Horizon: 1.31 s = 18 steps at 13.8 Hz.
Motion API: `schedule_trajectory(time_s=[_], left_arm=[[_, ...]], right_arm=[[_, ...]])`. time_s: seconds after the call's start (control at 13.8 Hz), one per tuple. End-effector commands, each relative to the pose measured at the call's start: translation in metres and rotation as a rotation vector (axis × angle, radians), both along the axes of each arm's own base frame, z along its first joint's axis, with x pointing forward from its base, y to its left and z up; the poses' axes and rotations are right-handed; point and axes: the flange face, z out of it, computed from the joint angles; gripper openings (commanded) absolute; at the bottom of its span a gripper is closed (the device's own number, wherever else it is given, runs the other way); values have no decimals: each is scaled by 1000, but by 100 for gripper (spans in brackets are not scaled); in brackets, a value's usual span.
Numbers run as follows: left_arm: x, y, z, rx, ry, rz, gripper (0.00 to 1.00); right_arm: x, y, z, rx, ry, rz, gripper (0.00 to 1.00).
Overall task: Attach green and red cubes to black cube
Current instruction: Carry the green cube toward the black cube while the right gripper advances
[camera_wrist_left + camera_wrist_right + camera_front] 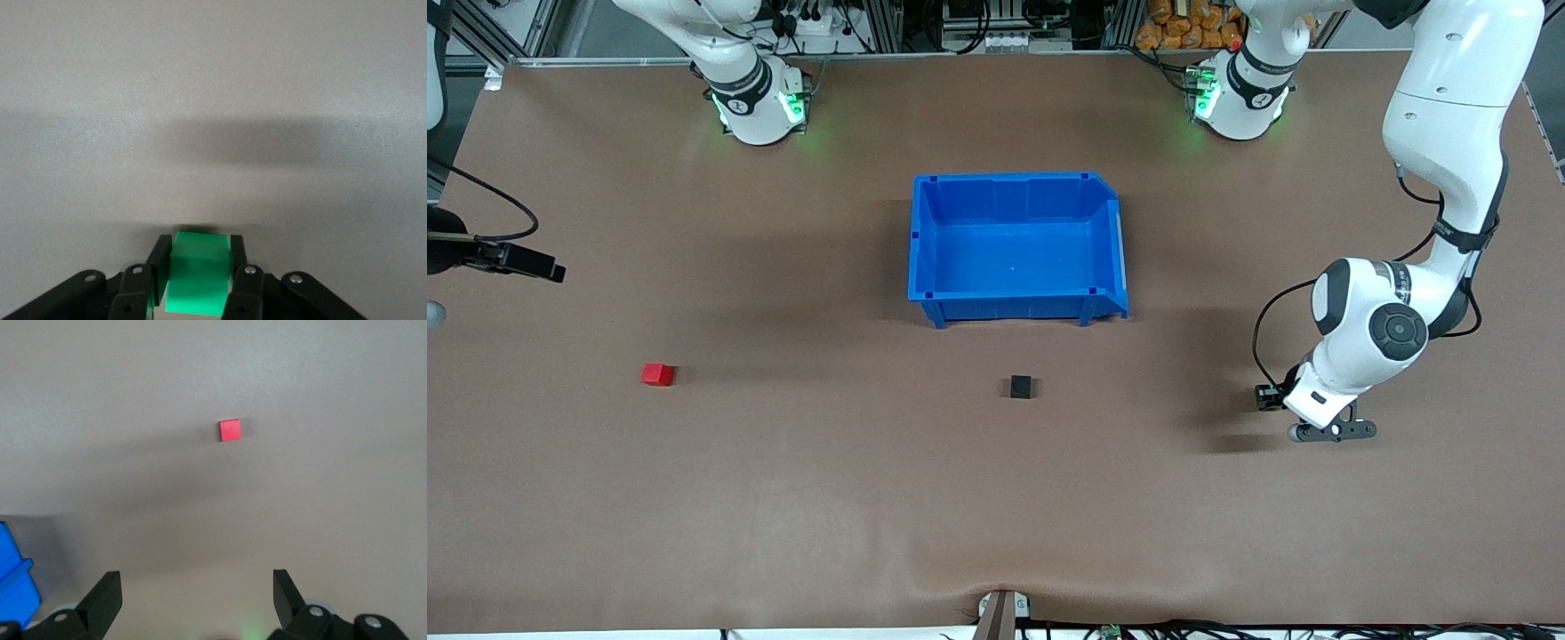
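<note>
Brown desk (783,498): left claw (199,283) gripped the green cube (198,280) at lower right; right claw (197,593) waited open. A shallow pinch risked slipping during lift.

A: What does the worktop (871,498) look like?

B: It is covered by a matte brown sheet that fills nearly the whole front view. The sheet lies mostly flat, with a faint ripple near the edge closest to the front camera.

A: How is the light?

B: Even and soft, with broad dim shadows across the brown surface.

A: And along the top of the view?

B: Aluminium frame rails (889,22), bundles of dark cables (809,22) and a heap of orange-brown items (1192,27).

A: Anything at the nearest edge?

B: A small metal bracket (1003,613) at the middle, with cables (1272,629) trailing along that edge toward the left arm's end.
</note>
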Motion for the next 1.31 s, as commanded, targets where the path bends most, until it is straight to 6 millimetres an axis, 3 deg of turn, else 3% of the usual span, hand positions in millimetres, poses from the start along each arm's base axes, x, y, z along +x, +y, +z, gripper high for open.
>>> schedule_trajectory(time_s=[0.0,0.29,0.51,0.95,1.24], left_arm=[[3,3,8,9,-17,-5,0],[-1,8,37,15,11,40,0],[1,-3,52,16,30,132,0],[6,-52,68,-29,38,346,0],[0,-103,74,-43,45,519,0]], right_arm=[[3,-5,-4,-4,-2,4,100],[7,-5,-11,-4,-2,5,100],[10,-6,-15,-4,-5,4,100],[16,-10,-26,-5,-8,-3,100],[17,-12,-31,-6,-14,-3,100]])
